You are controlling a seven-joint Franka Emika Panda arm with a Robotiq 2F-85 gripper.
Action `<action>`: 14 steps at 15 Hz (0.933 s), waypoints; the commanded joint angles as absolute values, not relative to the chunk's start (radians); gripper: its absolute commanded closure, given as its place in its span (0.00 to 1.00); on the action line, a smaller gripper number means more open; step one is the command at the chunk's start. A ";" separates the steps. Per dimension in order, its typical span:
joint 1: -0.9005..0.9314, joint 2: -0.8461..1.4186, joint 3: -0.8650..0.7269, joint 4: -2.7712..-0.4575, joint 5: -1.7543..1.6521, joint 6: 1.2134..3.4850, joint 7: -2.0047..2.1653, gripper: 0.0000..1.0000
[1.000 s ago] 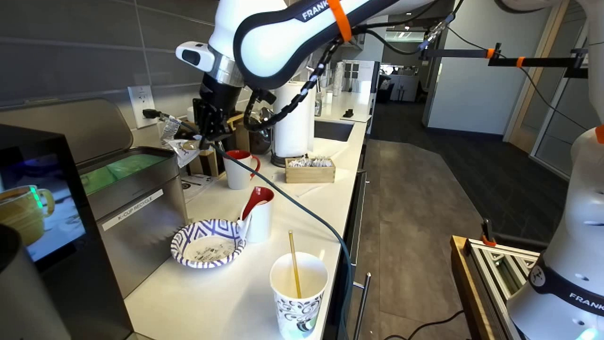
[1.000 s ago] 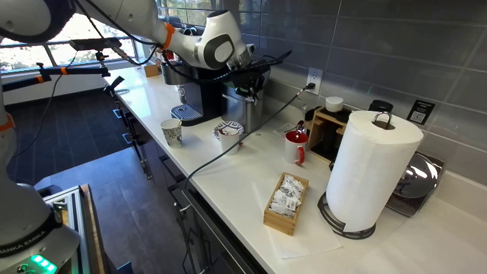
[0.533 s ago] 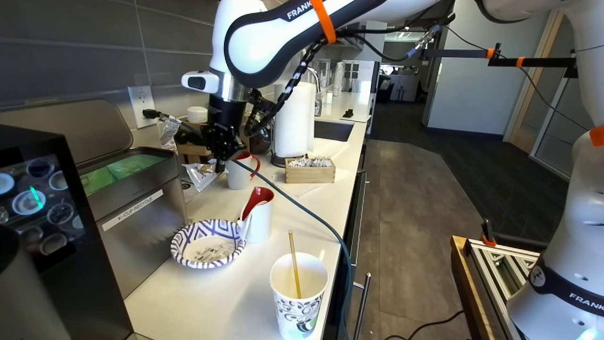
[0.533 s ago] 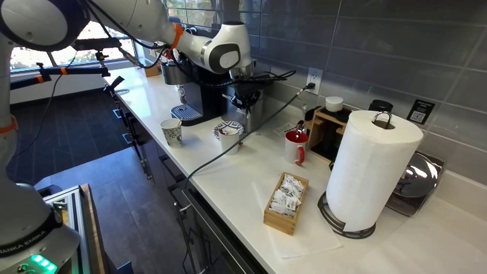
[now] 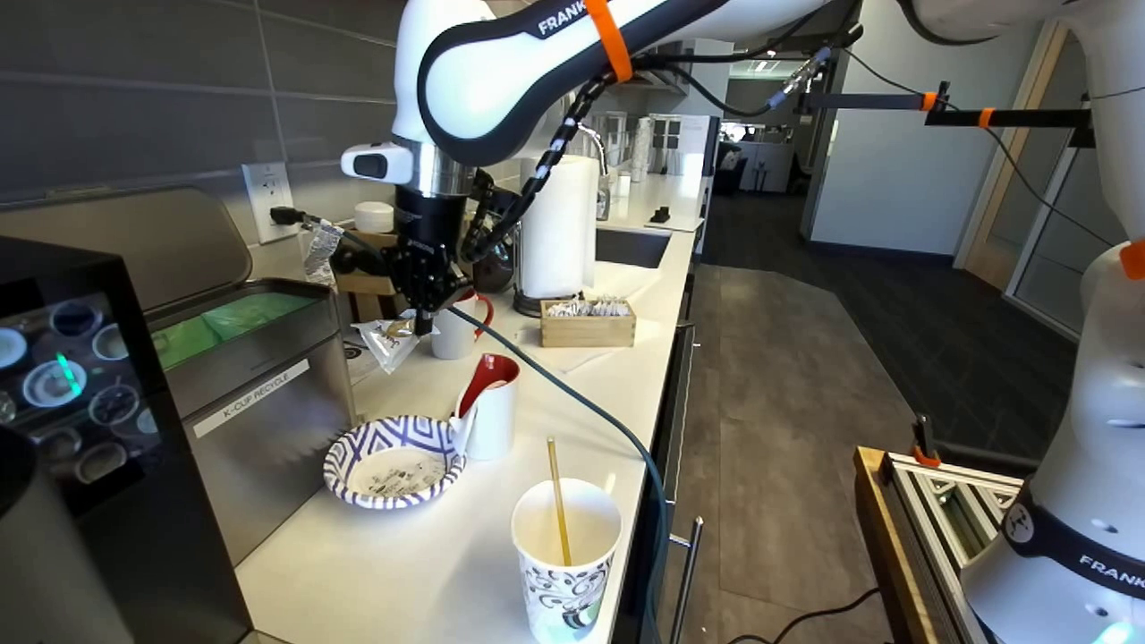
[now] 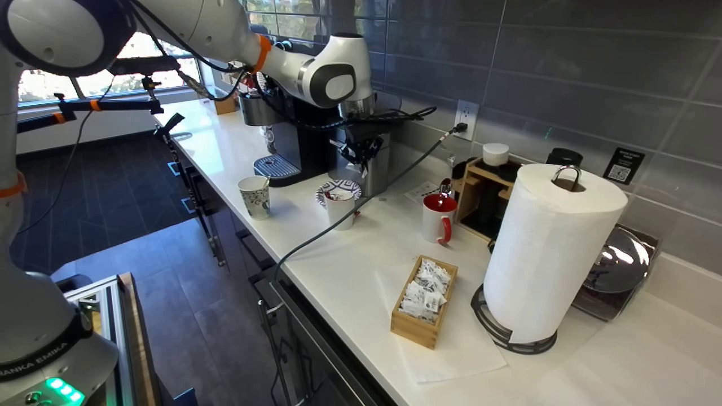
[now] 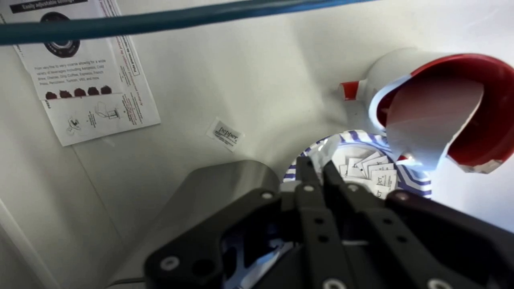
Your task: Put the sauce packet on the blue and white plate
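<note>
Jaws closed on the silvery sauce packet [image 5: 386, 345], left of the frame's centre in an exterior view.
I judge it light, soft and perhaps slippery; better to hold it by a flat edge, so as not to squeeze what is inside. Which part I hold, I cannot tell: in the wrist view my fingers [image 7: 307, 175] hide much of it. Beyond, right of centre, they and the red-lined mug [image 7: 496, 108] cover part of the blue and white plate [image 7: 361, 137].
</note>
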State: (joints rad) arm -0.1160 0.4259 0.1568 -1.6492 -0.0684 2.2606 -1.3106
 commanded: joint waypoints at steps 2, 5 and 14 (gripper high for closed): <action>-0.086 0.497 0.150 -1.559 -0.059 2.238 -1.396 0.98; -0.073 0.545 0.160 -1.500 -0.054 2.220 -1.450 0.98; -0.069 0.642 0.199 -1.428 0.019 2.096 -1.624 0.98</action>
State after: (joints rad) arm -0.0733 0.5975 0.1854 -1.4726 -0.0296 2.1406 -1.5718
